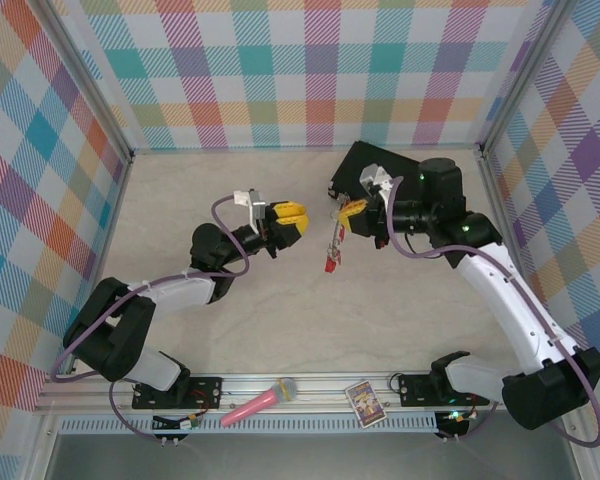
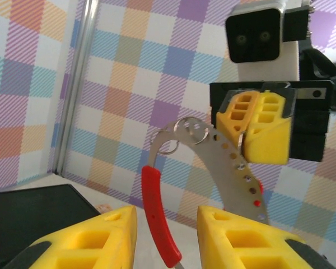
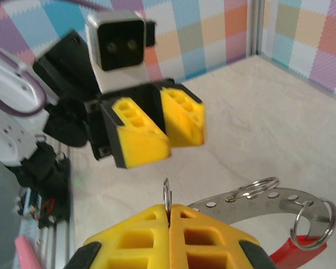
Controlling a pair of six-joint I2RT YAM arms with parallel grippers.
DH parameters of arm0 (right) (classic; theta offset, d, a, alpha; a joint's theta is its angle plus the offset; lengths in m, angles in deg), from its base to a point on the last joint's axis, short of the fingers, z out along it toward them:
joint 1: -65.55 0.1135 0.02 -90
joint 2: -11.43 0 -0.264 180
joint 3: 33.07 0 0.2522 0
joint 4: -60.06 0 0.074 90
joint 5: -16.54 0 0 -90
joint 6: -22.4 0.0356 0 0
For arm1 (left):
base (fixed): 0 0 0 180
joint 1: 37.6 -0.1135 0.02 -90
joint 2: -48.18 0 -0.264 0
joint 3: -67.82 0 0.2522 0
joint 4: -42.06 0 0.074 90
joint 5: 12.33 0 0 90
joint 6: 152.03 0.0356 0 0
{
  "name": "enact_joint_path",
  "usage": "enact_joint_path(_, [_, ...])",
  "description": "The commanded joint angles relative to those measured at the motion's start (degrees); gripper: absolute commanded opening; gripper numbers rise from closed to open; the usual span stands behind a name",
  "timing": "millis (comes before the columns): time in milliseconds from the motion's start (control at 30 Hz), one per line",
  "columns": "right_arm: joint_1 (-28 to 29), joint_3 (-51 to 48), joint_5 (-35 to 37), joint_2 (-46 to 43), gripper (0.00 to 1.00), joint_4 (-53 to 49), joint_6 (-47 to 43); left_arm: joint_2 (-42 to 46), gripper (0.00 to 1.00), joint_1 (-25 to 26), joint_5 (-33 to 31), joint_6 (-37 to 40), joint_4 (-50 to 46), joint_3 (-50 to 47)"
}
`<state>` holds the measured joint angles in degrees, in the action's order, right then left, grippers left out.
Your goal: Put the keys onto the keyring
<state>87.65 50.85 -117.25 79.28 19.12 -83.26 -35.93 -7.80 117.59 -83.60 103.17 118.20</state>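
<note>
R gripper (image 1: 351,212) clamped on keyring (image 2: 227,168), L gripper (image 1: 292,216) facing it w/ jaws apart, gripping nothing.

Probably a robotics lab cell, plaid-papered walls (image 1: 320,70), aluminium frame rail (image 1: 320,382), pale tabletop (image 1: 280,320).

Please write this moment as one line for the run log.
right gripper: jaws shut on thin grey metal keyring with red arc, held aloft | left gripper: jaws open, facing it
</note>
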Motion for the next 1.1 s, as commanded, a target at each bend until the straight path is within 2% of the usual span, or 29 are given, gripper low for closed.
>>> enact_joint_path(0, [0.55, 2.19, 3.19, 1.34, 0.0, -9.07, -11.03, 1.68, 0.32, -0.62, 4.76, 3.4, 0.18, -1.17])
enact_joint_path(200, [3.22, 5.86, 9.78, 3.9, 0.0, -15.54, -18.12, 0.96, 0.32, -0.53, 6.29, 7.02, -1.74, -2.25])
enact_joint_path(433, [9.85, 9.22, 17.35, 7.91, 0.0, -20.43, -23.69, 0.33, 0.35, 0.69, 6.89, 10.62, -4.36, -2.15])
enact_joint_path(667, [11.24, 11.84, 16.99, 9.48, 0.0, -20.91, -24.46, 1.03, 0.38, 2.01, 7.89, 13.89, -7.25, -2.47])
enact_joint_path(1067, [14.06, 12.2, 17.29, 10.54, 0.0, -21.38, -24.77, 0.38, 0.37, 2.89, 10.25, 13.75, -7.63, -1.46])
